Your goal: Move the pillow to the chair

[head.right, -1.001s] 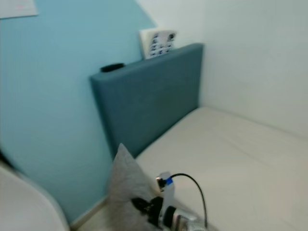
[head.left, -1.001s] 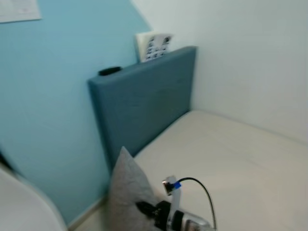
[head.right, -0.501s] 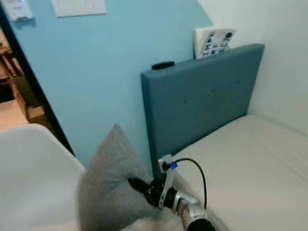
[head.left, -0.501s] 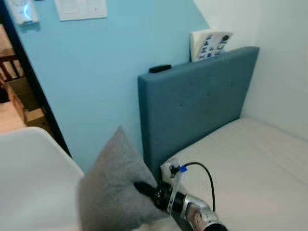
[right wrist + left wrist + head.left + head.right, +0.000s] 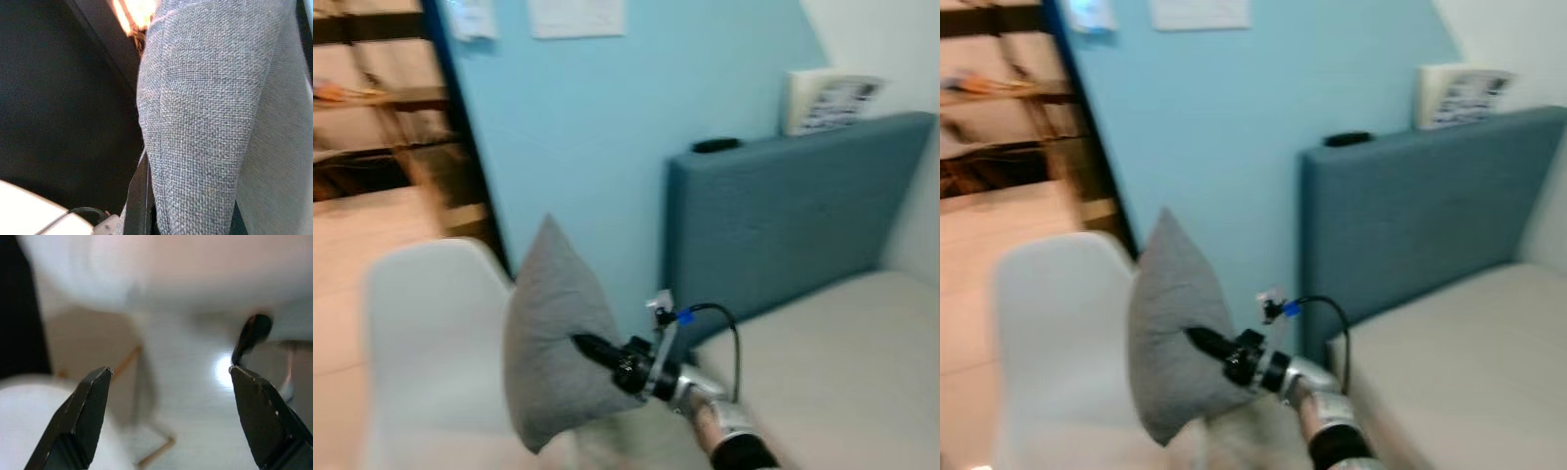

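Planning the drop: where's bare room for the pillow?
The white chair shows bare shell left of the grey pillow held by the right claw. The mattress below the blue headboard is bare too. The headboard's top is crowded.

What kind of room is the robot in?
Most likely a bedroom. There's a bed with a pale mattress and a blue padded headboard, and the right tool holds a grey pillow beside a white chair.
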Tool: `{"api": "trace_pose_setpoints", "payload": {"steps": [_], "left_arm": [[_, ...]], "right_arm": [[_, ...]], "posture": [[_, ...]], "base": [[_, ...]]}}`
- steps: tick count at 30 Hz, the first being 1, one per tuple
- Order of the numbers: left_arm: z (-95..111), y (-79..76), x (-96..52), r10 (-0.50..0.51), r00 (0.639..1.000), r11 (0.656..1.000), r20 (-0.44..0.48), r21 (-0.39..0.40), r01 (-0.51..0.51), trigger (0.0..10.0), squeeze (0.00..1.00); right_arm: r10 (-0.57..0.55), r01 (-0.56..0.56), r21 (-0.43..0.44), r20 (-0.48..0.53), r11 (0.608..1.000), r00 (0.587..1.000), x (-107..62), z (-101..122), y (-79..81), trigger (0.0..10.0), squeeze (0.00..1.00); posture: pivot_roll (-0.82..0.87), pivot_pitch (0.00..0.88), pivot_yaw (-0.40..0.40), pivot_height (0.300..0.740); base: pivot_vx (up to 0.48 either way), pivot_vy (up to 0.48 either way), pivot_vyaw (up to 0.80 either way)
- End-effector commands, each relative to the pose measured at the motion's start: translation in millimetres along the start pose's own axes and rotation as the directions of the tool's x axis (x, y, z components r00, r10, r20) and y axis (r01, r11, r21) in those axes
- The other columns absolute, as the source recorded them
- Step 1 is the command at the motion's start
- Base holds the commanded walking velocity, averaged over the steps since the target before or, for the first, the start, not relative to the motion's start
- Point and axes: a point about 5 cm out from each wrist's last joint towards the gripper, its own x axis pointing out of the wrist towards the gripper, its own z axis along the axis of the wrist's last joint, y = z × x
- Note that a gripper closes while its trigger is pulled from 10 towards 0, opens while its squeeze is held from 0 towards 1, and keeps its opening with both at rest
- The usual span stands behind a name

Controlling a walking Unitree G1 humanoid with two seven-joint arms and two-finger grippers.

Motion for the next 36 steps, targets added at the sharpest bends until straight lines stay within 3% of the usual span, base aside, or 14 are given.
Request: {"api": "trace_pose_setpoints", "payload": {"steps": [1,6,14,33,36], "left_arm": [[-5,0.3,-0.3,-0.003,1.000,1.000,-0.019,0.002,0.003,10.0,0.00],[-3,-1.5,-0.2,-0.013,1.000,1.000,-0.012,-0.001,0.013,10.0,0.00],[2,-0.2,0.2,-0.011,1.000,1.000,0.000,0.000,0.011,10.0,0.00],[1,-4.1,0.0,-0.021,1.000,1.000,0.001,-0.006,0.021,10.0,0.00],[1,-4.7,-0.1,-0.024,1.000,1.000,0.000,-0.016,0.024,10.0,0.00]], "right_arm": [[0.002,-0.002,-0.035,0.014,0.999,1.000,3.5,3,1.2,10.0,0.00],[-0.063,0.063,0.003,-0.019,0.998,0.998,-4.5,-13,-2.0,10.0,0.00],[-0.075,0.074,-0.018,-0.010,0.997,0.997,2.3,-8,-0.3,10.0,0.00],[-0.183,0.181,-0.073,-0.023,0.981,0.983,-0.9,-6,-9.3,10.0,0.00],[-0.334,0.328,-0.119,-0.032,0.937,0.942,-5.6,-6,-19.7,10.0,0.00]], "posture": [[-0.09,0.007,0.009,0.740],[-0.07,0.000,0.006,0.740],[-0.08,0.003,0.014,0.740],[-0.08,0.011,0.009,0.740],[-0.08,0.015,0.008,0.740]], "base": [[0.000,0.000,0.73],[0.000,0.000,0.73],[0.000,0.000,0.73],[0.000,0.000,0.73],[0.000,0.000,0.64]]}}
